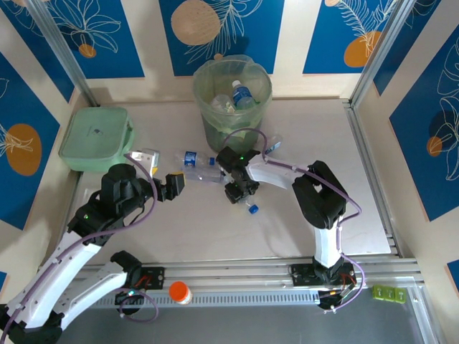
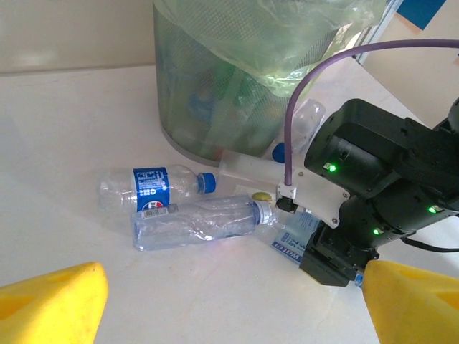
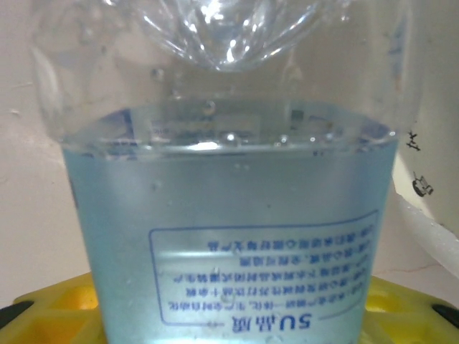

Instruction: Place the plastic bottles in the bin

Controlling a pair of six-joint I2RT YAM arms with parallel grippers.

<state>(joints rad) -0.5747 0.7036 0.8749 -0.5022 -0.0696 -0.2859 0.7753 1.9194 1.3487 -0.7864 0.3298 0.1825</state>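
Top view: bin [image 1: 232, 118] stands at far centre of the surface [image 1: 186, 229], lined with a pale green bag; at least one blue-labelled bottle [image 1: 244, 95] lies inside among other clear plastic.

Right claw [image 1: 241, 190] is low over the surface just near of the bin, pinching a clear bottle with a pale blue label [image 3: 229, 251]; its wrist view has that label pressed up close between the yellow fingers [image 3: 50, 297]; the blue cap end [image 1: 252, 209] sticks out on the near side. Cannot tell whether this bottle touches the surface.

Left claw [image 2: 229, 315] is spread wide, nothing between the fingers; it sits left of the right claw, aimed at the bin.

Two bottles lie on the surface between the claws, side by side and touching: a dark-blue-labelled bottle [image 2: 154, 190] with blue cap on the far side, a crumpled unlabelled bottle [image 2: 201, 223] on the near side. One more crushed bottle [image 2: 305, 125] rests against the bin's right foot.

Mint-green lidded box [image 1: 97, 138] at far left; orange-capped jar [image 1: 179, 292] at the near edge.
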